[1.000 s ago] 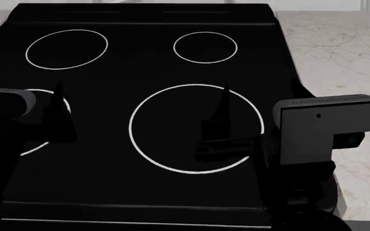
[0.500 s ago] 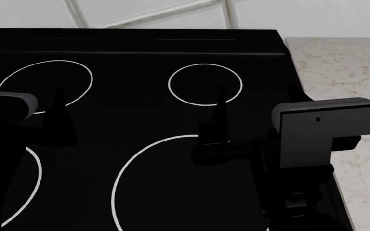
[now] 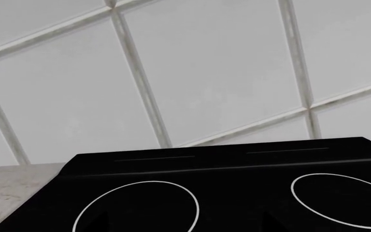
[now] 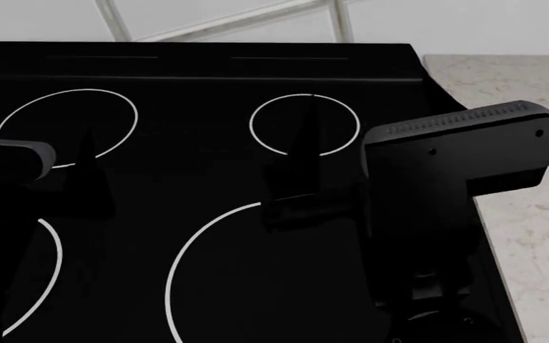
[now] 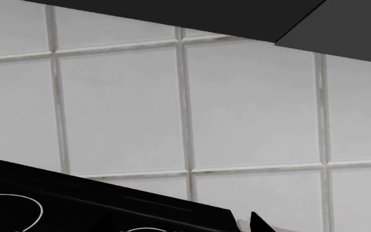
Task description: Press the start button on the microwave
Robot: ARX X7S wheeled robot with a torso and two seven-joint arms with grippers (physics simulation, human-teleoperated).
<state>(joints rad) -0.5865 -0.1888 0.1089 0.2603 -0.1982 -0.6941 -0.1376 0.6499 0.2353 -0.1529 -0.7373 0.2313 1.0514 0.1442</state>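
The microwave's start button is not in view. A dark slab (image 5: pixel 250 17) hangs above the tiled wall in the right wrist view; I cannot tell if it is the microwave's underside. My right gripper (image 4: pixel 337 168) hovers over the black cooktop (image 4: pixel 208 171) near the small back burner ring (image 4: pixel 305 125); one dark fingertip (image 4: pixel 303 136) shows, and its fingers stand apart in the right wrist view (image 5: pixel 179 226). My left gripper (image 4: pixel 60 179) hovers over the cooktop's left side, with one finger (image 4: pixel 88 168) showing. Its fingers stand wide apart in the left wrist view (image 3: pixel 185 228).
A white tiled wall (image 4: pixel 226 18) rises behind the cooktop and also shows in the left wrist view (image 3: pixel 224 82). A speckled stone counter (image 4: pixel 532 93) lies to the cooktop's right. Several white burner rings mark the cooktop.
The head view tilted up a second ago, bringing the tiled wall into sight. Since then my right gripper has risen and moved left and farther back, its wrist tilting. The left arm has stayed still.
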